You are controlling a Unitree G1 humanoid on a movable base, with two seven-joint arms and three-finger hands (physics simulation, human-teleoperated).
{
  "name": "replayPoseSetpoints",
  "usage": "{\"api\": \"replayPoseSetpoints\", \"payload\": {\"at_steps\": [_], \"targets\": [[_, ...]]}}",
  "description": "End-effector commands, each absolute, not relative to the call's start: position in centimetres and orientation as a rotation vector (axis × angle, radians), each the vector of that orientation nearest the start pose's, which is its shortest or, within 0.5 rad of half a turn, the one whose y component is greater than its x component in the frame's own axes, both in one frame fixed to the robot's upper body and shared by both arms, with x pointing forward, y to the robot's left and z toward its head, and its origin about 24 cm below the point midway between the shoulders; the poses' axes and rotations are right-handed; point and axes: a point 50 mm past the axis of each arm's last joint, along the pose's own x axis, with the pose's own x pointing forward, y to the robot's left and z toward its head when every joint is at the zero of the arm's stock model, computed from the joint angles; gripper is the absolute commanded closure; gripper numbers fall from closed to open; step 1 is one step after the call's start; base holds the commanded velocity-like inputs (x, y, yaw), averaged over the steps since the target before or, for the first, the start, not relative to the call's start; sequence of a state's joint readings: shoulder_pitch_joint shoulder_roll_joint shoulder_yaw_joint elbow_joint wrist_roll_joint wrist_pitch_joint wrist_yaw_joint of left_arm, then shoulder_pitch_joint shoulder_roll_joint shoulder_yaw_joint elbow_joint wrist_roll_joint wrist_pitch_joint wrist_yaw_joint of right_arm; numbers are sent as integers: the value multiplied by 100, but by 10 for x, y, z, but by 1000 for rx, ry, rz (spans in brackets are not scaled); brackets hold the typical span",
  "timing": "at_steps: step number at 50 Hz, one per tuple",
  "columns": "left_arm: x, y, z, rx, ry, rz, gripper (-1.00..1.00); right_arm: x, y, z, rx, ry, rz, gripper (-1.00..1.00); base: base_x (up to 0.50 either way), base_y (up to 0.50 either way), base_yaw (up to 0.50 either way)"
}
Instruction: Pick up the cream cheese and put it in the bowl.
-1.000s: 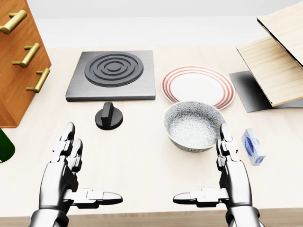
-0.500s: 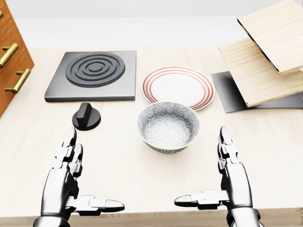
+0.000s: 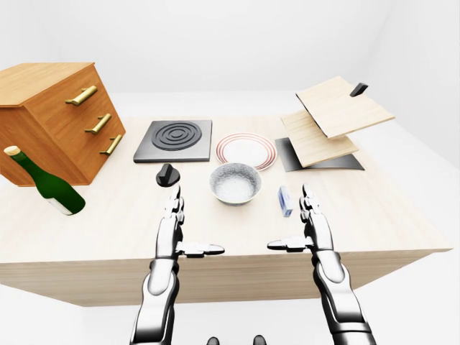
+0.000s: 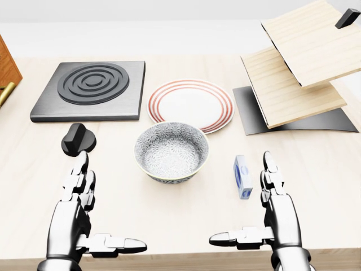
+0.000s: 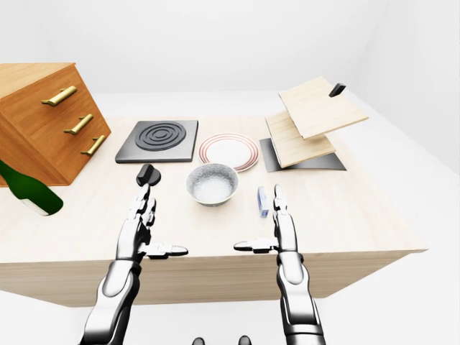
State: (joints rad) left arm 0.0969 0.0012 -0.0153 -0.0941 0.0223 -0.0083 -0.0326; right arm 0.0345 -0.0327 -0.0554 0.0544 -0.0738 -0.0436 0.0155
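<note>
1. Cream cheese (image 4: 243, 176) lies on the wooden table (image 4: 169, 214), a small blue-and-white box just right of the patterned bowl (image 4: 171, 152) in the head view.
2. Our right hand (image 4: 276, 217) hovers just beside it, fingers spread, holding nothing — our left hand (image 4: 76, 217) is spread likewise.
3. We judge the box light, fairly stiff and a little slick — best pinched across its long sides.

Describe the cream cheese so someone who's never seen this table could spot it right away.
On the wooden table, find the patterned bowl below the red-rimmed plate. The cream cheese lies right of it, beside the right hand: the only small blue-and-white box.
</note>
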Motion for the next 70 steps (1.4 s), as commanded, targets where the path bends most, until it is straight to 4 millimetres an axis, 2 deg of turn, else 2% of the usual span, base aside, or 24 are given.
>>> {"api": "replayPoseSetpoints", "payload": {"at_steps": [1,3,5,9,11,14,19,26,32,41,46,50,54,59,63,70], "targets": [[240,153,53,55,-21,1,-100,251,-170,29,-102,59,-37,-100,0,0,0],[246,155,57,56,-18,1,-100,256,-173,39,-93,64,-40,-100,0,0,0],[250,156,70,54,-70,-5,-100,260,-175,61,-109,-23,-42,-100,0,0,0],[259,157,115,65,-258,-9,-100,266,-181,108,-148,-211,-50,-100,0,0,0],[264,158,139,73,-356,-11,-100,270,-186,124,-159,-271,-58,-100,0,0,0],[272,159,169,92,-472,-6,-100,276,-190,139,-167,-324,-62,-100,0,0,0],[279,155,205,119,-606,1,-100,289,-194,145,-192,-328,-70,-100,0,0,0],[294,149,197,98,-550,-14,-100,291,-193,151,-211,-344,-57,-100,0,0,0],[288,148,190,91,-531,-31,-100,285,-192,148,-229,-340,-27,-100,4,0,0],[290,152,173,100,-460,-27,-100,285,-199,128,-227,-252,-48,-100,47,0,0],[288,152,175,98,-470,-31,-100,282,-199,131,-230,-268,-47,-100,9,0,0],[281,148,165,126,-443,-74,-100,282,-199,128,-237,-257,-48,-100,0,0,0],[273,152,171,95,-479,-69,-100,279,-203,125,-303,-236,-46,-100,0,0,0],[279,154,162,166,-428,-68,-100,280,-201,115,-399,-179,5,-100,0,0,0],[281,160,150,130,-374,-62,-100,282,-206,106,-470,-124,7,-100,0,0,0],[284,164,138,131,-322,-56,-100,273,-204,113,-651,-125,13,-100,0,0,0]]}}
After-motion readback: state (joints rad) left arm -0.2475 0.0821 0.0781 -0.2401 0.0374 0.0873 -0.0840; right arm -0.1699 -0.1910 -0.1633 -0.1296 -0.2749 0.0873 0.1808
